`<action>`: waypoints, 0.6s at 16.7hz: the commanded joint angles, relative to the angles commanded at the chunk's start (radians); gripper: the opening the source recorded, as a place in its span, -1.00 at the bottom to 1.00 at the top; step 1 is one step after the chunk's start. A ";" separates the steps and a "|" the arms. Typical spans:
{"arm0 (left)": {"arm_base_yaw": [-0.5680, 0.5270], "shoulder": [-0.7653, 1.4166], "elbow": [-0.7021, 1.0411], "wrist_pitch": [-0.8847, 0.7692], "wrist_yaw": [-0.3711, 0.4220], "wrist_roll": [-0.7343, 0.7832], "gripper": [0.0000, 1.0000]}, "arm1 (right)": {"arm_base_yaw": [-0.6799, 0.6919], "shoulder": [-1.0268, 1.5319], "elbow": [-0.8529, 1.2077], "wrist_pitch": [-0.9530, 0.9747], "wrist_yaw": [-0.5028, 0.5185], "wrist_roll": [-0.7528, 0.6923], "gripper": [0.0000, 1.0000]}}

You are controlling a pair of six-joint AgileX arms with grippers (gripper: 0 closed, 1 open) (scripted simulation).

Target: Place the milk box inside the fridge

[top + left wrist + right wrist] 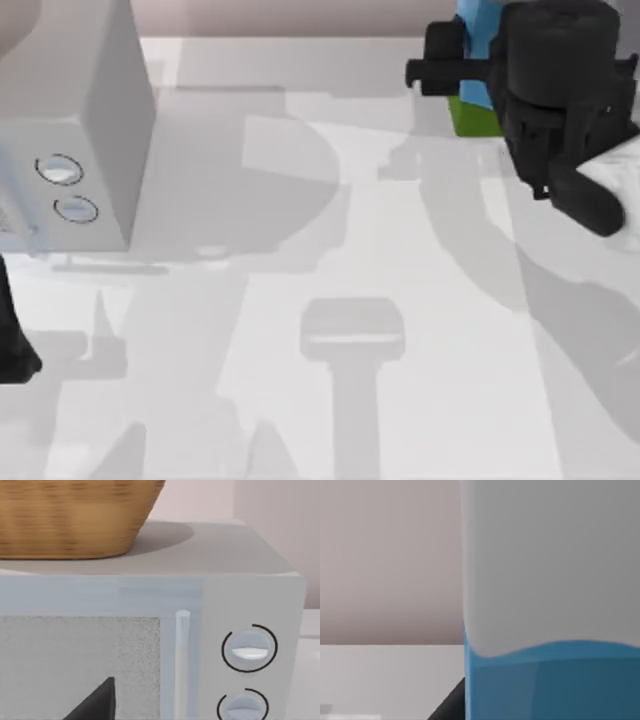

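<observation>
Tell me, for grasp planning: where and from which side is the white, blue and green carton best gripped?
Probably the blue middle of the upright white, blue and green carton, across its flat opposite faces, coming level from the right, where the right end effector sits; the left arm idles at the left edge.

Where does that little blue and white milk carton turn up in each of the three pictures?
Top view: the milk box stands at the far right edge of the table, partly behind the right gripper.
Left wrist view: not there; it faces the grey box with two dials.
Right wrist view: the carton is close up.
Shared landmark: the white table, also at.
</observation>
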 joint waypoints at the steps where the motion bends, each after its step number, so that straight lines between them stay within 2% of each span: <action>1: 0.000 0.000 0.000 0.000 0.000 0.000 1.00 | -0.010 -0.032 -0.020 -0.009 -0.012 -0.003 -1.00; 5: 0.000 0.000 0.000 0.000 0.000 0.000 1.00 | -0.081 -0.265 -0.156 -0.070 -0.084 -0.024 -1.00; 10: 0.000 0.000 0.000 0.000 0.000 0.000 1.00 | -0.221 -0.762 -0.420 -0.193 -0.221 -0.063 -1.00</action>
